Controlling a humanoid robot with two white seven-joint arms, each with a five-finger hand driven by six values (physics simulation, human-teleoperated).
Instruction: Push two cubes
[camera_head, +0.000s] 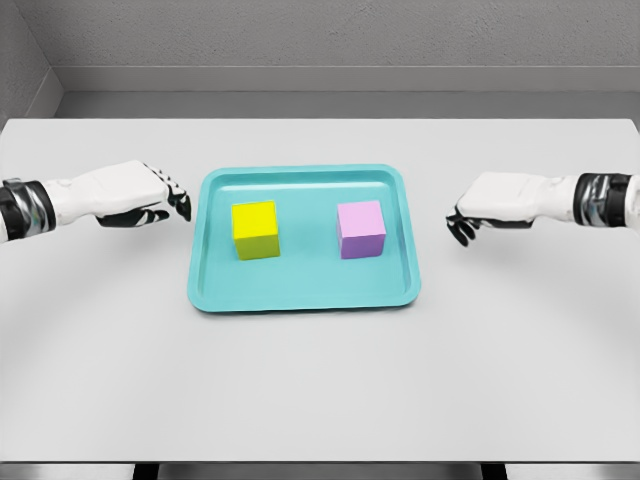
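Both cubes untouched, hands waiting outside the tray

The yellow cube (256, 230) and pink cube (361, 229) sit well apart on the teal tray (300, 295), yellow left, pink right. The left hand (140, 197) hovers just beside the tray's left rim and the right hand (490, 205) near its right rim, fingers loosely curled, holding nothing. Judging by this, neither push has begun; both remain.
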